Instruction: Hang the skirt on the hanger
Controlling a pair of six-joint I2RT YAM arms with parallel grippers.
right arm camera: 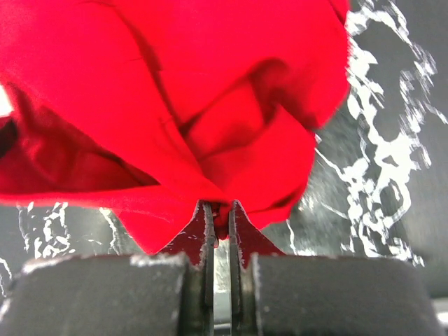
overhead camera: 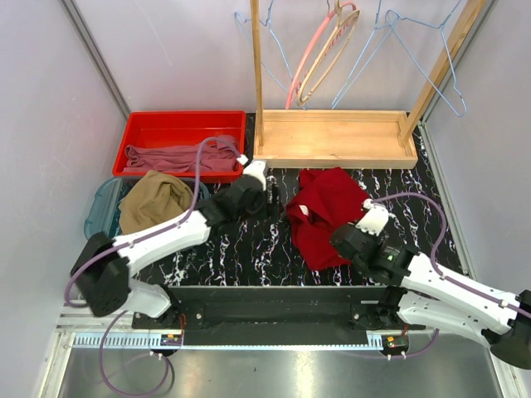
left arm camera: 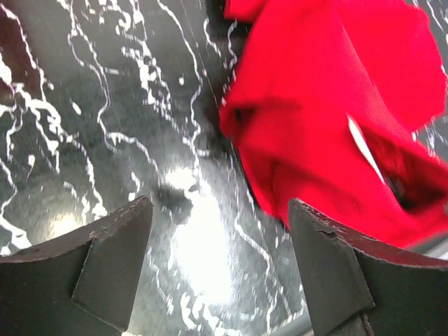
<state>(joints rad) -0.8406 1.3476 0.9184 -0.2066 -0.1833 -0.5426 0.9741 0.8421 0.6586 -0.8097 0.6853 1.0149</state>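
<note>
Keep hold of the dark red cloth garment (overhead camera: 325,211) clamped in the right claw (right arm camera: 217,213) at 4 o'clock. Swing the left claw (left arm camera: 218,213), spread wide above the black marbled table (overhead camera: 249,253), to 3 o'clock, pinching the red cloth skirt before reaching the thin light-blue wire hanger (overhead camera: 450,66) at 1 o'clock.

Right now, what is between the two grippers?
A red cloth lies between the left gripper and the right gripper, which pinches its edge; the top view shows it.
</note>
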